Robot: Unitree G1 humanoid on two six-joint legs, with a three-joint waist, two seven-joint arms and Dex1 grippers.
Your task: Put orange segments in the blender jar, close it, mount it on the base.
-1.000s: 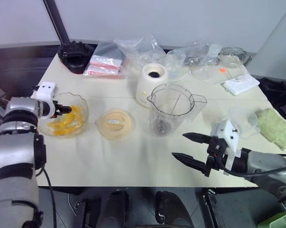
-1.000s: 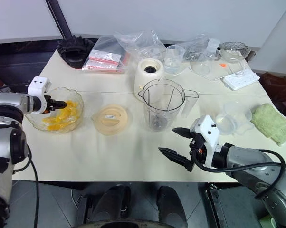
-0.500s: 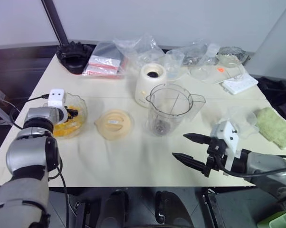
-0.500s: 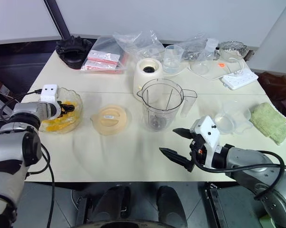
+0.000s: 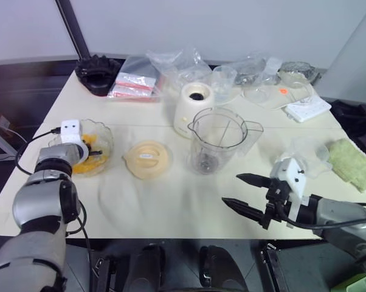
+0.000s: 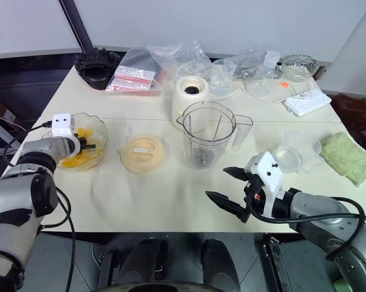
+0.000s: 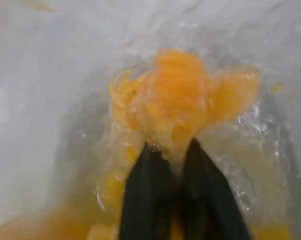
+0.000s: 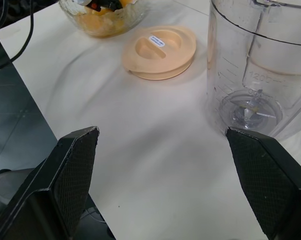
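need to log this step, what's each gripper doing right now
Left gripper: closed on an orange segment in the glass bowl.
Right gripper: open, holding nothing, above the table.

1. My table (image 5: 171, 213): cream top, rectangular, set w/ its far edge near the wall.
2. Wall (image 5: 231, 24) behind: plain pale grey-white, evenly lit, no windows I can see.
3. Dark post (image 5: 73, 27) leans up across the wall, far left.
4. Low dark strip runs along the wall's foot behind the table.
5. Floor (image 6: 25, 79) on my left: dark, shiny.
6. Pale panel (image 5: 359, 55) stands at far right.
7. Light: soft, overhead; faint shadows on the tabletop.
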